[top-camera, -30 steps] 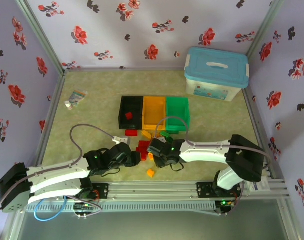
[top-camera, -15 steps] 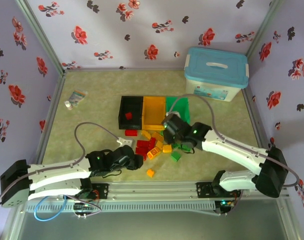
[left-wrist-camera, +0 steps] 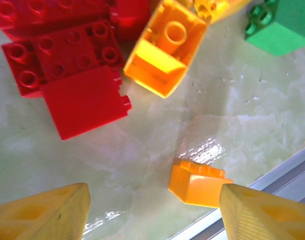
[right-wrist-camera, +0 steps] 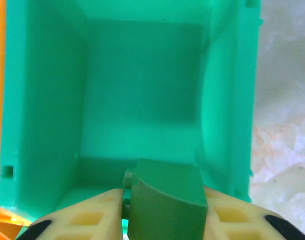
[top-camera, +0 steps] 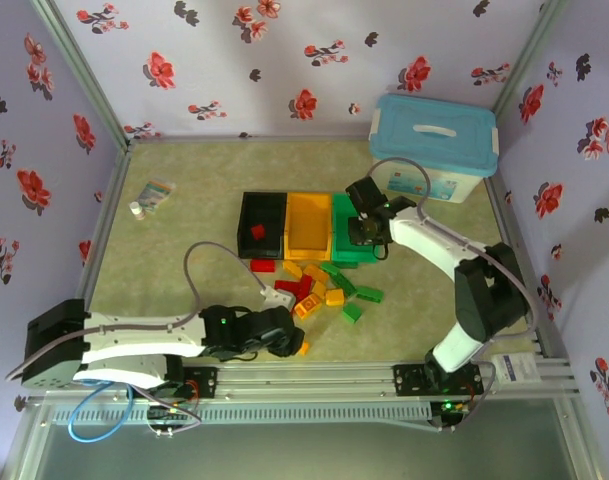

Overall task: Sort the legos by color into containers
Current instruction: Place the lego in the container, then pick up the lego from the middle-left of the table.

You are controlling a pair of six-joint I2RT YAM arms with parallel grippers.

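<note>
Right now my right hand [right-wrist-camera: 162,222] hangs over the green bin [right-wrist-camera: 47,100], its two fingers pinching a green brick [right-wrist-camera: 165,195] from both sides. The bin's bare floor lies straight below the brick. Just left of this hand stands the orange bin [top-camera: 307,225], touching the green one. Further left is the black bin [top-camera: 261,205], with one red brick [top-camera: 257,232] lying in it. Beyond this hand and to its right sits a white tub [top-camera: 434,150] with a blue lid.

My left hand [left-wrist-camera: 152,210] is low over the bench [left-wrist-camera: 232,115] with its fingers spread wide, gripping nothing. A small orange brick [left-wrist-camera: 198,182] lies between them, close to the right finger, and I cannot tell whether it touches. Ahead of this hand lie several red blocks [left-wrist-camera: 67,75] touching each other. Beside them is a hollow orange block [left-wrist-camera: 165,52] tipped so that its open underside faces me. Off to the front right is a loose green block [left-wrist-camera: 275,30]. The rest of the pile [top-camera: 319,285] is spread on the bench between my two hands, in front of the bins.
</note>
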